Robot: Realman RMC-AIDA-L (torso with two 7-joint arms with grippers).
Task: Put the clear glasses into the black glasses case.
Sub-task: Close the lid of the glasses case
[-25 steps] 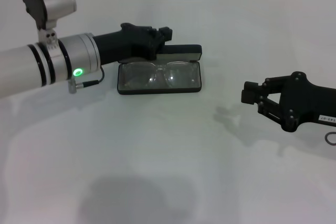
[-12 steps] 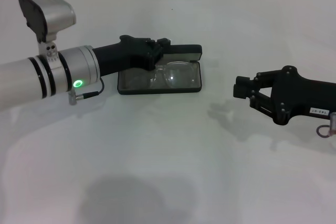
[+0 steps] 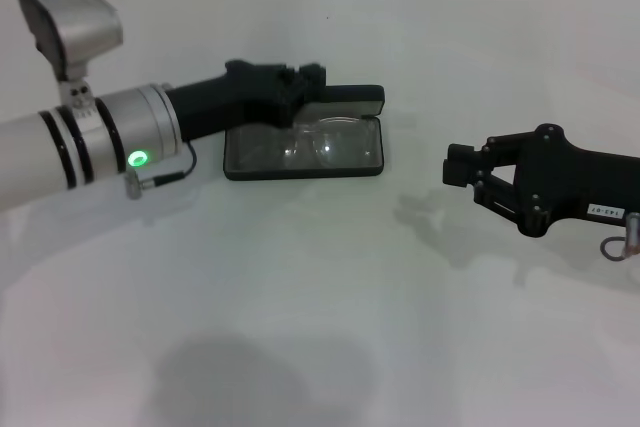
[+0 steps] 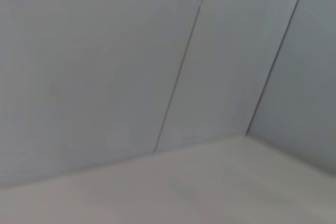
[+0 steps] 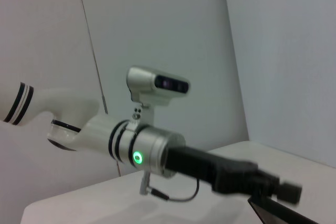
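The clear glasses (image 3: 318,144) lie inside the open black glasses case (image 3: 303,152) at the far middle of the white worktop (image 3: 300,307), lens across the grey lining, the raised lid (image 3: 345,99) standing along the far edge. The left pincer (image 3: 305,82) hangs over the case's far-left corner, near the lid; its fingers are nearly together. The right pincer (image 3: 462,169) hovers well apart to the right, above bare worktop, fingers drawn close with nothing between them. The placing looks done; closing the lid appears to remain. The transparent plastic frame is likely light, springy and slick, its thin arms easily bent, so any further hold is best taken at the stiffer bridge or lens edge. The hard-shell case should bear a firm push on its lid.
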